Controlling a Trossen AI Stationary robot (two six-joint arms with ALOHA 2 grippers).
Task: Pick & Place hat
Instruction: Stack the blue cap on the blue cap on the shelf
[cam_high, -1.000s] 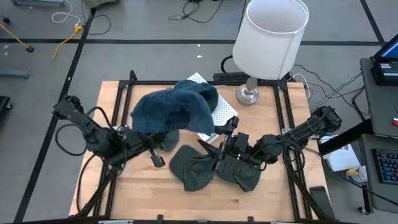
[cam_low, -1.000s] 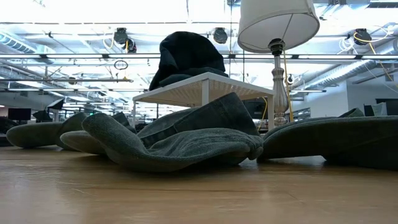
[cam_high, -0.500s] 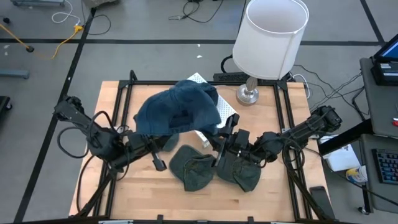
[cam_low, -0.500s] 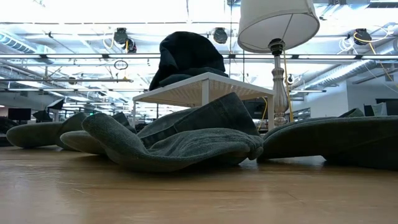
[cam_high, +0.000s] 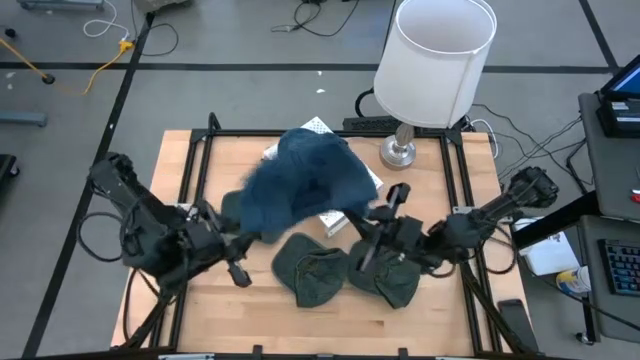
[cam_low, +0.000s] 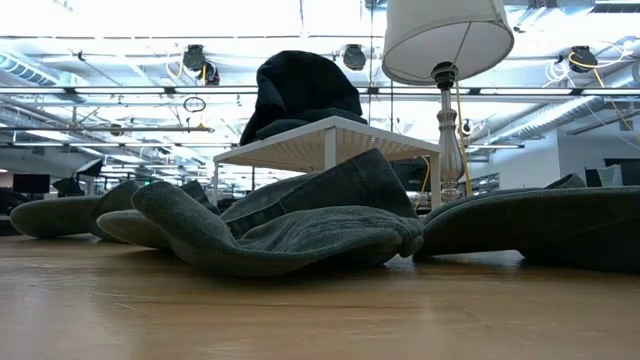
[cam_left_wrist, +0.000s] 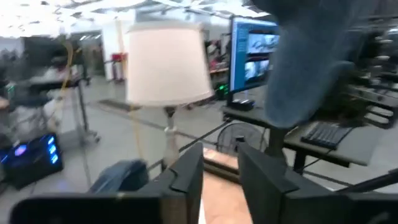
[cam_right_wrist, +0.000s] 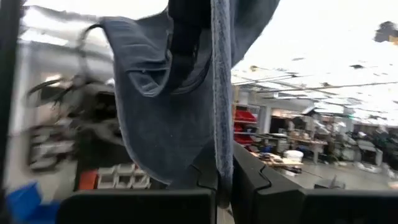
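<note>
Near the counter's left edge, the left claw (cam_high: 238, 272) has its fingers slightly apart and empty. The blue hat (cam_high: 305, 180) hangs above the counter's middle, over the white stand (cam_high: 322, 129). The right claw (cam_right_wrist: 222, 180), toward the right edge, is clamped on its hem. With just this pinch of cloth, the hat may slip out and land on the green hats (cam_high: 345, 275).

blue hat (cam_high: 310, 185) above mid surface (cam_high: 210, 310), over small white stand (cam_high: 345, 215). right claw (cam_high: 385, 205) at hat's right edge, cloth pinched between fingers. left claw (cam_high: 232, 270) left of hat, apart. two green hats (cam_high: 310, 272) flat on surface in front, side by side. lamp (cam_high: 435, 60) at back right corner.
</note>
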